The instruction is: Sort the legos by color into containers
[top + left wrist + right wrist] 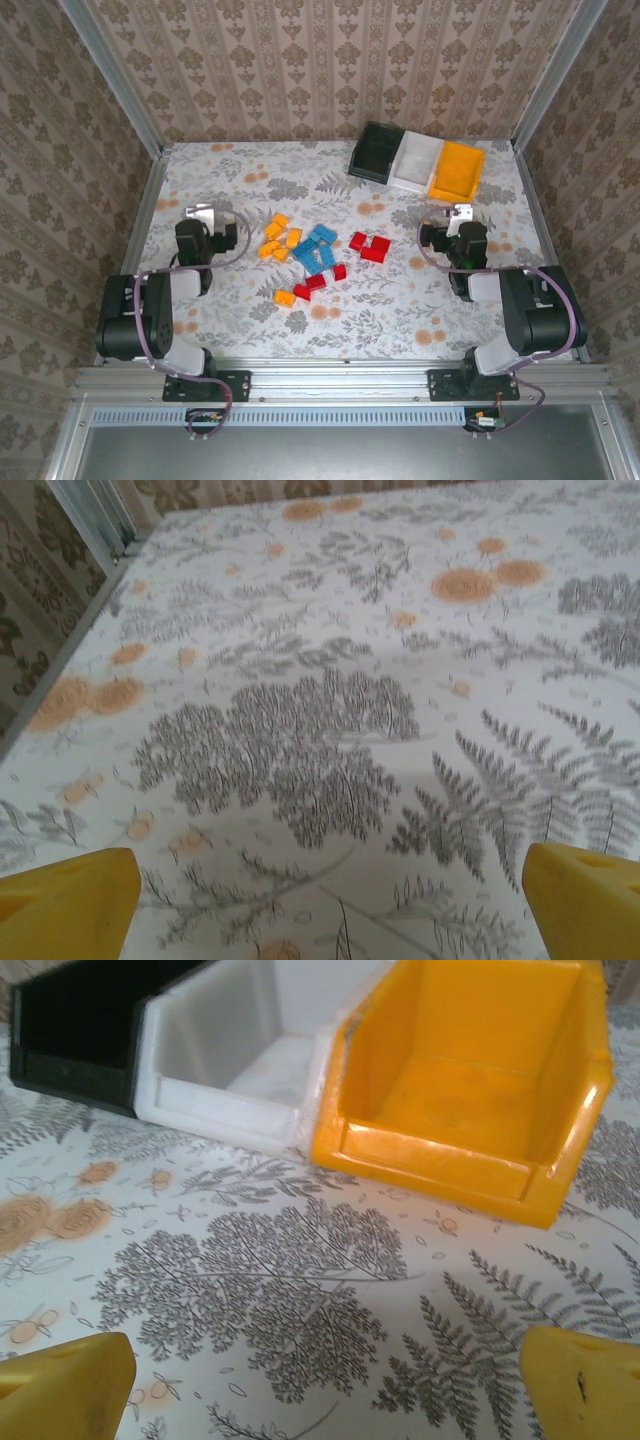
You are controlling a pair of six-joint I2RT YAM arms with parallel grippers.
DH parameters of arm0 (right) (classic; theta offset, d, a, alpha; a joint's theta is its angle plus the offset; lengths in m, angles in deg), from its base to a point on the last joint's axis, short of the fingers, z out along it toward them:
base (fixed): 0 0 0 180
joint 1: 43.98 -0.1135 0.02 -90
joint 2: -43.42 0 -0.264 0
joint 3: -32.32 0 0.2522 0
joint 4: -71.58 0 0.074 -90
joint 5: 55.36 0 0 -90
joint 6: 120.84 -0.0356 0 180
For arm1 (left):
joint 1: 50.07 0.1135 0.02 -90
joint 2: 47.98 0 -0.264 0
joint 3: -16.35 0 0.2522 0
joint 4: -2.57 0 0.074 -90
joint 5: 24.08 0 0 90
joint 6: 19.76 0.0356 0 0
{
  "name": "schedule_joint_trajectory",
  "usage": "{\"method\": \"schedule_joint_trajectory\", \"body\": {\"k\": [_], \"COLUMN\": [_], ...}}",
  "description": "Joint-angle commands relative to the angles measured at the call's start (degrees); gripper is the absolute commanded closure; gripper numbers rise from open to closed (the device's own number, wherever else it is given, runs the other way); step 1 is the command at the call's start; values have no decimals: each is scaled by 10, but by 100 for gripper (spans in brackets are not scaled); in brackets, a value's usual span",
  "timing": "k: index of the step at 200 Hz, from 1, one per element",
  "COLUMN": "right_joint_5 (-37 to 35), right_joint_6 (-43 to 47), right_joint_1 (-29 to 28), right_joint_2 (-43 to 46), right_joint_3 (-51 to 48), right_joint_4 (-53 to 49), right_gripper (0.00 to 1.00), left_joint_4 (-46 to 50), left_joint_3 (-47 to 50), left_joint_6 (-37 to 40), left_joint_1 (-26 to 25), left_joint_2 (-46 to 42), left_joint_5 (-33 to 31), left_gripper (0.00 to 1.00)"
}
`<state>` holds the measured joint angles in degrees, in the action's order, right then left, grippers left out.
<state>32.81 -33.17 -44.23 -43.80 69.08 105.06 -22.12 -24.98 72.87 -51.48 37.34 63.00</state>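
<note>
The legos lie in a loose heap mid-table: orange-yellow bricks (276, 238) on the left, light blue ones (316, 249) in the middle, red ones (370, 245) on the right, and more red (320, 282) and one orange (284, 297) nearer the arms. The containers stand side by side at the back right: black tray (376, 153) (75, 1030), white tray (415, 161) (230, 1070), orange-yellow tray (457, 169) (470, 1080). All look empty. My left gripper (204, 213) (330, 910) is open over bare cloth, left of the heap. My right gripper (461, 212) (325, 1390) is open, just short of the trays.
A floral tablecloth (400, 310) covers the table. Patterned walls with metal corner posts (110, 75) close it in at the back and sides. Both arm bases sit on the near rail (340, 380).
</note>
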Motion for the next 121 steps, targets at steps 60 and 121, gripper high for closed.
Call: {"method": "schedule_joint_trajectory", "body": {"k": [60, 121], "right_joint_5": [-97, 31], "right_joint_6": [-137, -213], "right_joint_1": [6, 6], "right_joint_2": [131, 223], "right_joint_3": [184, 273], "right_joint_4": [-395, -631], "right_gripper": [0, 0], "left_joint_4": [412, 553], "left_joint_3": [-192, -245], "left_joint_6": [-153, -258], "left_joint_1": [1, -7], "left_joint_2": [-76, -139], "left_joint_5": [-119, 12], "left_gripper": [0, 0]}}
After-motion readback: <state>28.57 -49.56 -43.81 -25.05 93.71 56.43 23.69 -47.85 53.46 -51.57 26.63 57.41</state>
